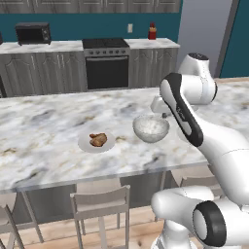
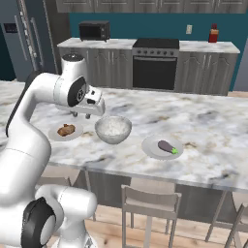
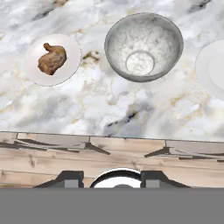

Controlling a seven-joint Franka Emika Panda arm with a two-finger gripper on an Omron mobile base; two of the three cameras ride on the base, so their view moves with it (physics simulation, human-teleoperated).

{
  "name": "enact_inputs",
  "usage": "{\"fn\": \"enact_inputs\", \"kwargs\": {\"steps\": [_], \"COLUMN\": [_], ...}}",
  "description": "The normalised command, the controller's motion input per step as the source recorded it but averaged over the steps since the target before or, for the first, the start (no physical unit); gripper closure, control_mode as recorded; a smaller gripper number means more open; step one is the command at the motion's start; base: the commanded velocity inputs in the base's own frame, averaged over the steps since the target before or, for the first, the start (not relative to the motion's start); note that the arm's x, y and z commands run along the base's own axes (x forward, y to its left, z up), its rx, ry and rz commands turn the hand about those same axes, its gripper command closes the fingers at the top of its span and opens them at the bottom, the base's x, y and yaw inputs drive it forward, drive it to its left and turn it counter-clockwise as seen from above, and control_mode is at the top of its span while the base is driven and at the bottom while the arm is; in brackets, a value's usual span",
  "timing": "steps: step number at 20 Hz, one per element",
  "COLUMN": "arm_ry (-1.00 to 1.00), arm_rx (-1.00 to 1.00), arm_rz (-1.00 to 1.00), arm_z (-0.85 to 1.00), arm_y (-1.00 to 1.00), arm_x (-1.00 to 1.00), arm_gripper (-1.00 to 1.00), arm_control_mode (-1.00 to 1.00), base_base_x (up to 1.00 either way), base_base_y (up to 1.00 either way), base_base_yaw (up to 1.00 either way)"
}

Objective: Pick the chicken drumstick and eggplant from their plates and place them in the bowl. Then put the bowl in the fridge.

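Observation:
The golden-brown chicken drumstick (image 1: 98, 139) (image 3: 52, 58) lies on a white plate (image 1: 85, 145) (image 3: 36, 73) on the marble island. Right of it stands the deep speckled bowl (image 1: 151, 129) (image 2: 113, 129) (image 3: 143, 46), with nothing in it. The dark purple eggplant (image 2: 167, 147) rests on a second plate (image 2: 151, 147) beyond the bowl; that plate's rim (image 3: 211, 70) cuts the hand view's right edge. My gripper (image 2: 80, 115) (image 3: 111, 178) hangs above the counter, behind and between the drumstick plate and the bowl, fingers apart, nothing between them. The dark grey fridge (image 2: 24, 38) stands at the far left.
A black oven (image 1: 107, 63) and a microwave (image 1: 33, 33) sit along the back wall, with a red bottle (image 1: 152, 31) on that counter. Stools (image 2: 151, 203) stand under the island's near edge (image 2: 160, 177). Wooden floor lies below.

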Motion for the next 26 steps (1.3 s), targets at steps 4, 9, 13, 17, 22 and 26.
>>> {"fn": "enact_inputs", "kwargs": {"steps": [4, 9, 13, 17, 22, 26], "arm_ry": [-0.06, -0.16, -0.1, -0.02, 0.0, 0.03], "arm_rx": [0.0, 0.0, 0.0, 0.0, -0.11, -0.07], "arm_rz": [0.05, 0.36, 0.41, 0.26, 0.21, 0.19], "arm_z": [0.0, 0.0, -0.01, 0.0, 0.0, -0.05], "arm_y": [-0.03, -0.28, -0.42, -0.47, -0.53, -0.6], "arm_x": [-0.02, -0.11, -0.14, -0.04, 0.0, 0.0], "arm_gripper": [-1.0, -1.0, -1.0, -1.0, -1.0, -1.0], "arm_control_mode": [-1.0, -1.0, -1.0, -1.0, -1.0, -1.0], "base_base_x": [0.0, 0.0, 0.0, 0.0, 0.0, 0.0], "base_base_y": [0.0, 0.0, 0.0, 0.0, 0.0, 0.0], "base_base_yaw": [0.0, 0.0, 0.0, 0.0, 0.0, 0.0]}}
